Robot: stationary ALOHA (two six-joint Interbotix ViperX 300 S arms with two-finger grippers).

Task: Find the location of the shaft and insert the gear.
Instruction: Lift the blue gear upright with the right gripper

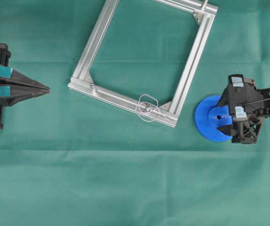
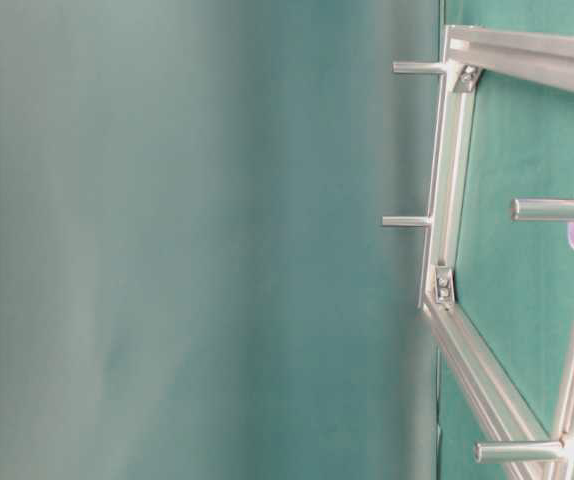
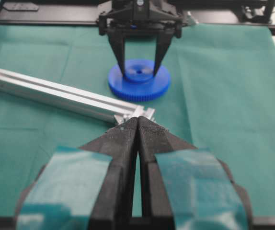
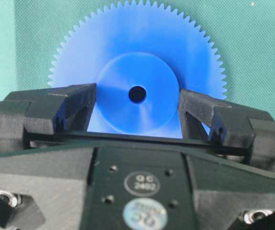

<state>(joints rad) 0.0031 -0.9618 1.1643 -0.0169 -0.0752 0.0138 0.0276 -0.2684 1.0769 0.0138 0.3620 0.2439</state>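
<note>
The gear [image 1: 213, 117] lay flat on the cloth at three o'clock. The right gripper [image 1: 229, 115] straddled its hub, jaws at its sides, grip uncertain. Insertion onto the shaft [image 1: 146, 108] remained undone.

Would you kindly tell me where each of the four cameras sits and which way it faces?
Overhead exterior: above, looking down; frame, shaft, gear, left gripper, right gripper.
Table-level exterior: low, picture turned sideways; frame with pegs; no robot part.
Left wrist: on the left arm, facing across; its shut left gripper, right gripper astride the gear.
Right wrist: on the right arm, facing down; its fingers flank the gear.
Shared: the gear, in three views.
</note>
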